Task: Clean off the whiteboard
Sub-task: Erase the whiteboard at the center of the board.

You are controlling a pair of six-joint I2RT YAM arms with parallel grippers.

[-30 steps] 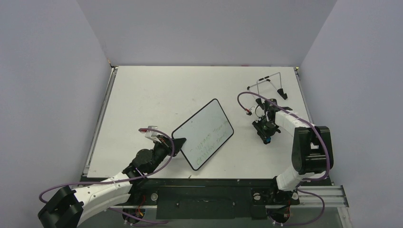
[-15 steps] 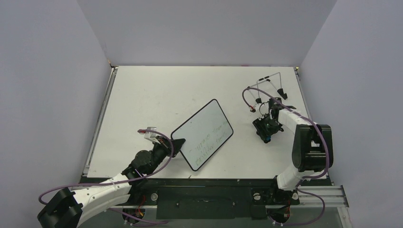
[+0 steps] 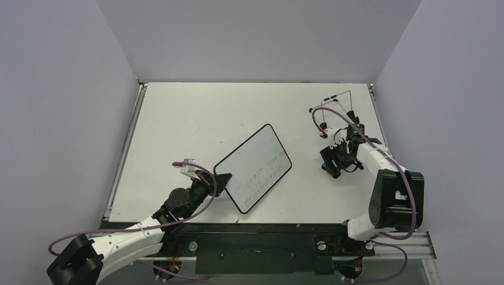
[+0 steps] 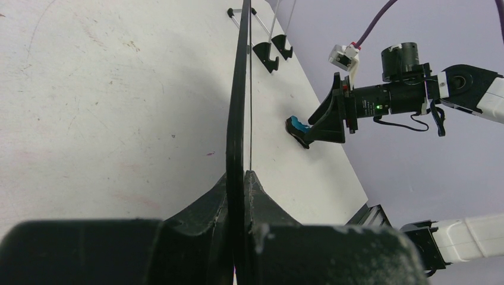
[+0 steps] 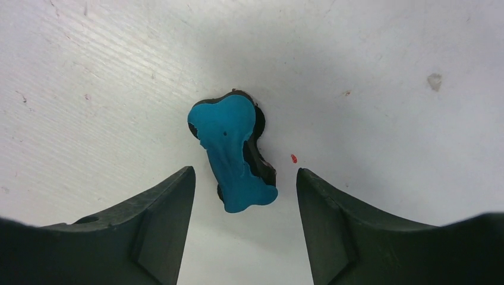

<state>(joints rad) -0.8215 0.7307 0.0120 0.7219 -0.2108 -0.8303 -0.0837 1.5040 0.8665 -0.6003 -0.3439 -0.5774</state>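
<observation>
The right tool [image 5: 245, 173] has its fingers apart, and the blue eraser [image 5: 233, 151] lies on the tabletop [image 5: 386, 71] between them, its long axis nearly along the fingers. The whiteboard [image 3: 254, 167] with green writing is well apart to that tool's left, its short left edge clamped in the left tool [image 3: 221, 181]

Handwriting [image 3: 261, 173] on the whiteboard [image 3: 252, 154] illegibly small from above; its face hidden edge-on at left wrist
</observation>
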